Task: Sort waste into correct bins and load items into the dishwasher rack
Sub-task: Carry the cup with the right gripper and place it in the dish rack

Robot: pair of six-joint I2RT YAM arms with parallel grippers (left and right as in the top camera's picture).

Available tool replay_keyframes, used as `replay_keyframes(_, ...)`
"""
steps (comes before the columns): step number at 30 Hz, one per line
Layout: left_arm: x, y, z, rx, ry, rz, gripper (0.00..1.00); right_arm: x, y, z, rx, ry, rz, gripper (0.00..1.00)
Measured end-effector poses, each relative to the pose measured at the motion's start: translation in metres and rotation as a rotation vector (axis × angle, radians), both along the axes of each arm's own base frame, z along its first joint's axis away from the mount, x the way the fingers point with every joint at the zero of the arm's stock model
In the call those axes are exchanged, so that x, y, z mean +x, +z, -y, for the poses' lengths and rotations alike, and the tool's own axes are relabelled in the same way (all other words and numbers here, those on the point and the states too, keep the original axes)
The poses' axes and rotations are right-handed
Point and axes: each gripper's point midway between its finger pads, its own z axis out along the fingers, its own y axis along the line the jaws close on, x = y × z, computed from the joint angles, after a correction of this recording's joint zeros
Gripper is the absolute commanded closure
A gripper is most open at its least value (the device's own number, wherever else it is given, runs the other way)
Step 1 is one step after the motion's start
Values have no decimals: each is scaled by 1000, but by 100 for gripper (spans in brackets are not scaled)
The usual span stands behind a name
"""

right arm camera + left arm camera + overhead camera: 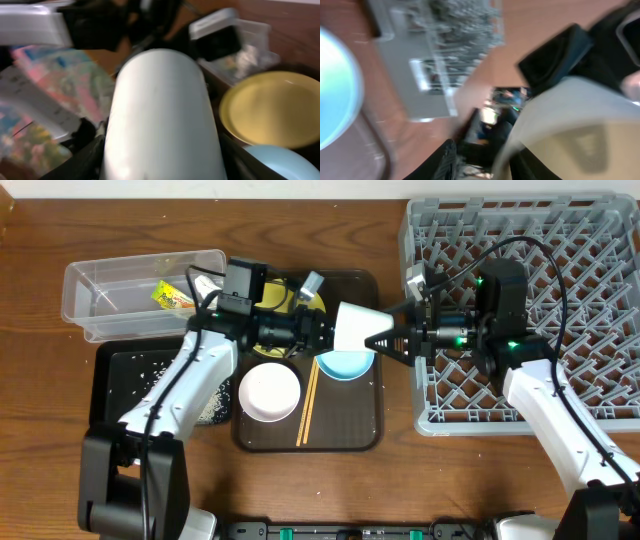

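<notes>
whitish cup in right gripper hangs over tray, near rack edge.

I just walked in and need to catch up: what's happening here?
Both arms meet at a whitish cup above the brown tray, a likely handover. The right gripper clasps it; the left gripper is at its other end, grip unclear. Yellow plate, blue bowl, white bowl and chopsticks lie on the tray.

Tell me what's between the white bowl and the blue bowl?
Wooden chopsticks lie between the white bowl and blue bowl, on the brown tray; the overhead view shows it.
</notes>
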Motion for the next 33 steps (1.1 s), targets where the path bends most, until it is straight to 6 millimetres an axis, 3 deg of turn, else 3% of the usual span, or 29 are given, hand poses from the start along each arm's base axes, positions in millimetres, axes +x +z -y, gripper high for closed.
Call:
replay_keyframes(7, 19, -45, -65, 256, 177, -12, 62, 28, -20, 33, -80, -187, -83, 99)
replay_keyframes(9, 21, -52, -88, 328, 223, -11, 62, 34, -27, 44, -105, -240, -106, 99)
replay_keyframes(15, 12, -35, -141, 478, 343, 51, 63, 37, -39, 82, -250, -426, -245, 99)
replay_keyframes(18, 6, -22, -155, 517, 381, 86, 62, 35, -35, 105, -372, -539, -287, 99)
replay_keyframes(25, -3, -10, -171, 613, 430, 140, 62, 33, -15, 188, -722, -884, -299, 99)
replay_keyframes(28, -4, -11, -174, 633, 435, 140, 62, 27, -22, 228, -876, -1023, -323, 99)
replay_keyframes(33, -4, -13, -177, 648, 440, 138, 62, 16, -33, 273, -1020, -1151, -386, 99)
